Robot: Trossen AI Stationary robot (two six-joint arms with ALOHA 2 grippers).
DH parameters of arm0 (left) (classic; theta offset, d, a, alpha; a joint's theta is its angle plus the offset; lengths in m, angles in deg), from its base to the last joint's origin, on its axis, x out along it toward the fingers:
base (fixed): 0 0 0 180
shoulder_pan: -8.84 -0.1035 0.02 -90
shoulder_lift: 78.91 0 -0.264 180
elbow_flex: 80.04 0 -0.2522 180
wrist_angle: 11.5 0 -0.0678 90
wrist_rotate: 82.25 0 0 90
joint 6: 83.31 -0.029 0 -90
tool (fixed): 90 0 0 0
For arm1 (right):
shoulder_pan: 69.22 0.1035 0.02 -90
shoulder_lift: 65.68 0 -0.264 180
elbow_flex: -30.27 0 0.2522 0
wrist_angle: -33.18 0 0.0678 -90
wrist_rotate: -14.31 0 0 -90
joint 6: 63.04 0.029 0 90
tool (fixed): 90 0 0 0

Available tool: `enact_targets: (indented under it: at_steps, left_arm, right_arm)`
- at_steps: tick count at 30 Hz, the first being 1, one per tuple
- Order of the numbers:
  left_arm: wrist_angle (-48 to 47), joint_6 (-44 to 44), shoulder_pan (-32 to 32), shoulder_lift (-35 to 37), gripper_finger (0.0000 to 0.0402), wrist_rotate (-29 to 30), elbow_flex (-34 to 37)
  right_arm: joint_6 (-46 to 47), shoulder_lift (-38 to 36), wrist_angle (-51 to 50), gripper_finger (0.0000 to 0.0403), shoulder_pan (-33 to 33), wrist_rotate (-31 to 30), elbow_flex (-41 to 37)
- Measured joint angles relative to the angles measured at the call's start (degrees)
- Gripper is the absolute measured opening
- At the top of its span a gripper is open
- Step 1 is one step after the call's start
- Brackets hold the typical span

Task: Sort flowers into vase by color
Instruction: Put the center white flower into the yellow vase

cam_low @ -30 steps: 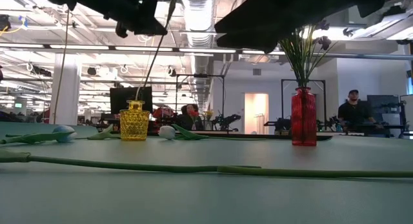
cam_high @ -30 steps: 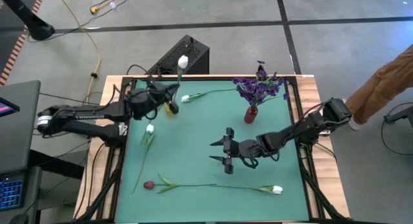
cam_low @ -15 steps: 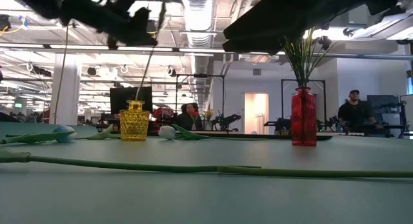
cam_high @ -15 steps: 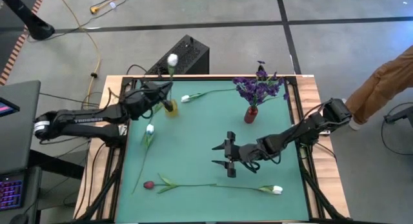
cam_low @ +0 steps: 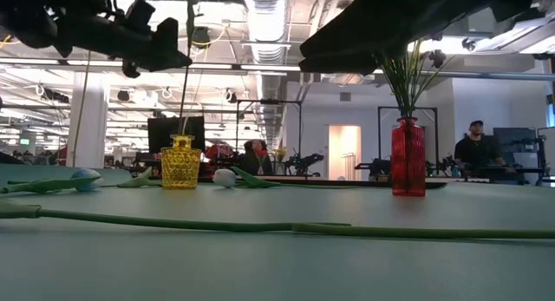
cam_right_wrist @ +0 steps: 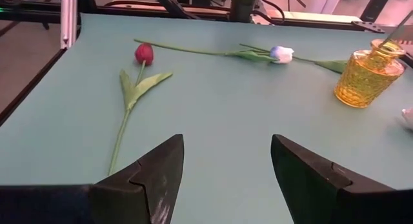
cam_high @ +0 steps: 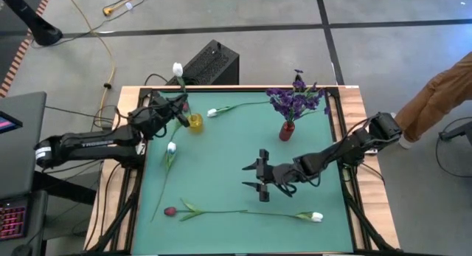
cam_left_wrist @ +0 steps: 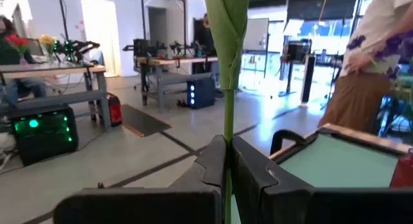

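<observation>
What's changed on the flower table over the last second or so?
The left claw, shut on the white tulip's stem, swung away from the right arm, tilting the bloom out past the table's far edge; the stem's foot still sits in the yellow vase. The right claw stayed open, hovering mid-table. The red vase with the purple spray and the loose tulips didn't move.

Grey floor [cam_high: 369, 9], fluorescent-lit workshop ceiling [cam_low: 260, 15]

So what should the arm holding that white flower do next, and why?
Probably lower it a little further, then let go. The left pincer is shut on the stem of a white tulip, whose lower end already sits in the yellow vase while the flower leans outward past the table's edge. The right pincer hangs open over mid-table, so it seems only to wait.
</observation>
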Motion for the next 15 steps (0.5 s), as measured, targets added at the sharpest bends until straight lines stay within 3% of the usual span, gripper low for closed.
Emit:
enact_targets:
  at_steps: [8,15]
  left_arm:
    - [3.5,0.5,-3.6,-5.7,0.0000,-5.0,1.1]
    - [2.0,4.1,-4.1,-9.7,0.0000,-5.3,1.1]
  right_arm:
    - [0.4,0.0,0.6,0.0260,-0.8,0.0,0.0]
    - [0.4,0.0,0.9,0.0260,-1.0,-0.1,0.0]
